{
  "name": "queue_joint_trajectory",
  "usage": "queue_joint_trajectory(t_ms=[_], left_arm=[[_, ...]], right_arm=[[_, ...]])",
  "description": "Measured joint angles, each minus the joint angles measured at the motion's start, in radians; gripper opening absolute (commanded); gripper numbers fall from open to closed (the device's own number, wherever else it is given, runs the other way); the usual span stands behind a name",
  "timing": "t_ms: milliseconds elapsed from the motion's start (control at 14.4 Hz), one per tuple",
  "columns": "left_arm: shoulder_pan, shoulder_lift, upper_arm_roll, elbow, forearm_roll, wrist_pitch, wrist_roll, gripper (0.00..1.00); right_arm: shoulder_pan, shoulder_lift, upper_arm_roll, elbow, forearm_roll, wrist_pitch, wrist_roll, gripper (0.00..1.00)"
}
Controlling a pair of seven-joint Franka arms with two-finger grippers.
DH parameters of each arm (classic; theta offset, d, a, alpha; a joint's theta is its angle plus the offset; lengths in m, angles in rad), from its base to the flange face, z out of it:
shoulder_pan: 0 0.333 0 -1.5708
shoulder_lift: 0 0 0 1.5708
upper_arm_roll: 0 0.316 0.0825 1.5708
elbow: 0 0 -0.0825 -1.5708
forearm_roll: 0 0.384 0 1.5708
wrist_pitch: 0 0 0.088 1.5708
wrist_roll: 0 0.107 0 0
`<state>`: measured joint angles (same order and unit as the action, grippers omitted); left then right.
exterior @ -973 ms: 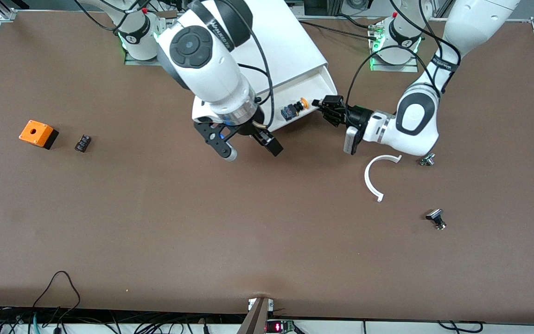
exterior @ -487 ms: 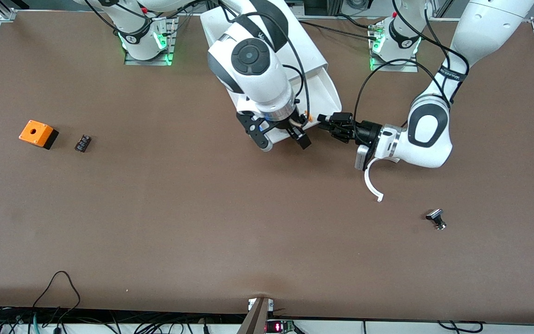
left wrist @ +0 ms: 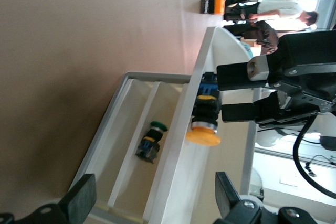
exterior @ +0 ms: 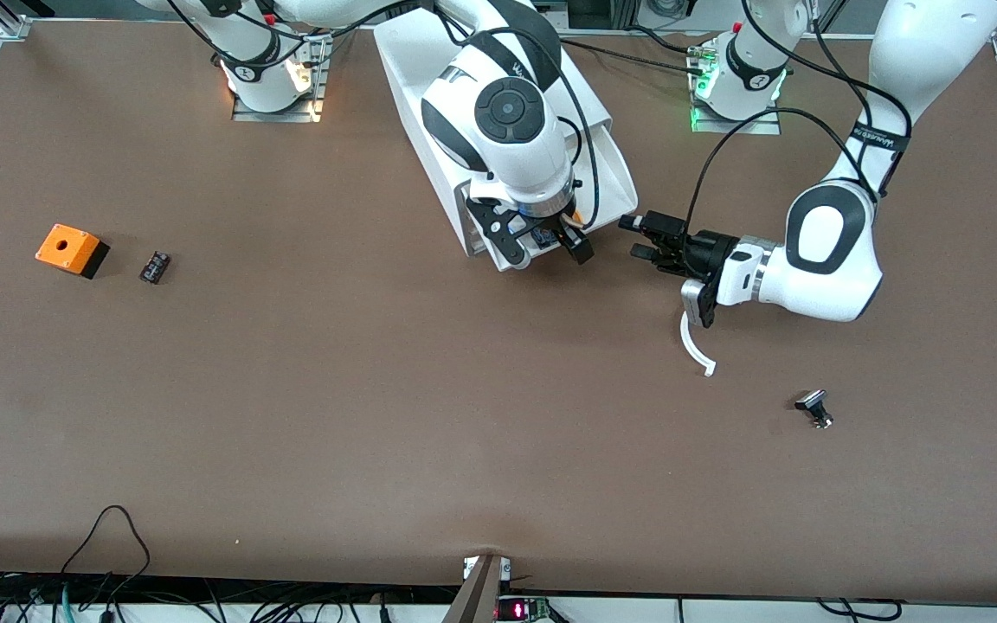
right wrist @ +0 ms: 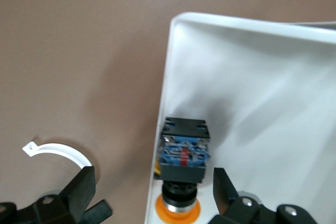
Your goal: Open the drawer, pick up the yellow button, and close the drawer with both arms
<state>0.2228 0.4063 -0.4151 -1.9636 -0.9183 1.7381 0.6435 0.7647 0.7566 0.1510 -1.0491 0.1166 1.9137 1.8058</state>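
Note:
The white cabinet (exterior: 429,69) has its top drawer (exterior: 613,173) pulled out toward the front camera. The button (right wrist: 184,153), with an orange cap, black body and blue base, lies in the drawer (right wrist: 262,77) against its wall. My right gripper (exterior: 546,251) hangs open over it, one finger on each side, not touching; the right wrist view shows this gripper (right wrist: 153,192) straddling the cap. In the front view that hand partly hides the button. My left gripper (exterior: 641,238) stands open just off the drawer's corner, holding nothing. Its wrist view shows the button (left wrist: 206,114) on the drawer wall (left wrist: 181,150).
A lower tray holds a green-capped button (left wrist: 151,142). A white curved piece (exterior: 693,342) lies under the left wrist. A black-capped silver button (exterior: 813,408) sits nearer the camera. An orange box (exterior: 71,249) and a small black part (exterior: 154,266) lie toward the right arm's end.
The left gripper has opened, let go of the drawer's edge and backed away toward its own end. The drawer came out farther. The right gripper moved over the button.

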Motion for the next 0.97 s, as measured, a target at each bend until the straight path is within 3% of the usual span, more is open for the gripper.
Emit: queue_joint_trajectory(t_ms=[139,487,626,904,973], left_arm=[[0.004,-0.026,0.0,0.01,0.075,0.0,-0.086,0.99],[0.036,-0.117,0.0,0.032,0.248,-0.034,-0.269,0.99],[0.055,-0.151,0.0,0.044,0.328,-0.066,-0.35,0.99],[0.063,-0.183,-0.003,0.136,0.512,-0.159,-0.577,0.99],[0.063,-0.186,-0.006,0.165,0.554,-0.175,-0.636,0.99]], right_arm=[[0.008,0.0,0.0,0.0,0.0,-0.02,0.002,0.95],[0.02,0.0,0.0,0.0,-0.001,-0.049,0.004,0.71],[0.021,0.0,0.0,0.0,-0.005,-0.051,0.004,0.53],[0.021,0.0,0.0,0.0,-0.007,-0.051,0.004,0.04],[0.021,0.0,0.0,0.001,-0.007,-0.051,0.004,0.0]])
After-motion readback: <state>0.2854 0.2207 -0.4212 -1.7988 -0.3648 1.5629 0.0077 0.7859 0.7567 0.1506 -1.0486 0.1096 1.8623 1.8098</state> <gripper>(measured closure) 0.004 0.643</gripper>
